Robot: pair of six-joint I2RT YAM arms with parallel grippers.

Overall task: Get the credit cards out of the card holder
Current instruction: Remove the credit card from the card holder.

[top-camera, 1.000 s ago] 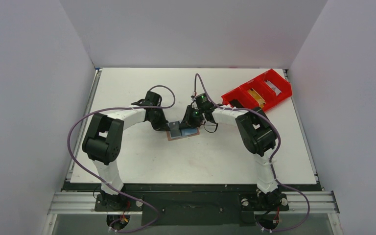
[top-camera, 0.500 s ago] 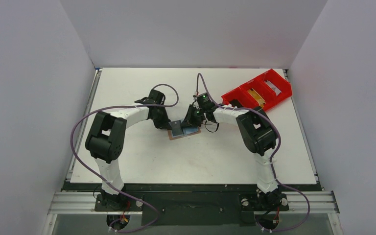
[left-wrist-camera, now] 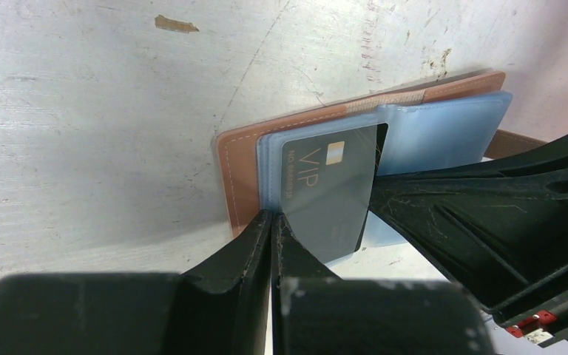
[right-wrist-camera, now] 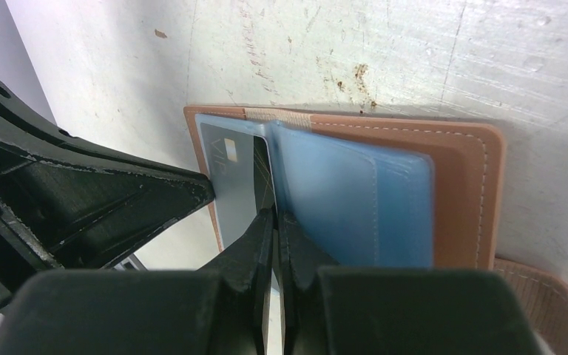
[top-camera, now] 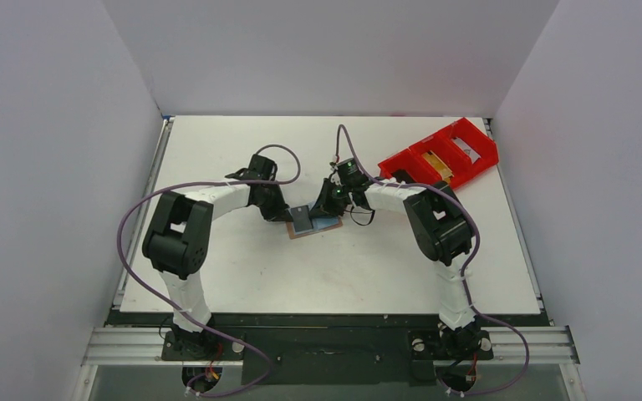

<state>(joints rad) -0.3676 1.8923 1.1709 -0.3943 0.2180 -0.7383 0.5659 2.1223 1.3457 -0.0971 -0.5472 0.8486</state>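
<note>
One card (left-wrist-camera: 330, 192): VIP print legible only from left wrist.

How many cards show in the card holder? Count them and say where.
1. A dark VIP card sits in a clear sleeve of the open card holder; other sleeves may hide more.

top external: fixed high behind the arm bases (top-camera: 185, 341), angled down over the whole table (top-camera: 242, 276). left wrist and right wrist: close, low to the surface, facing each other. all three share the card holder (top-camera: 316, 225).
</note>
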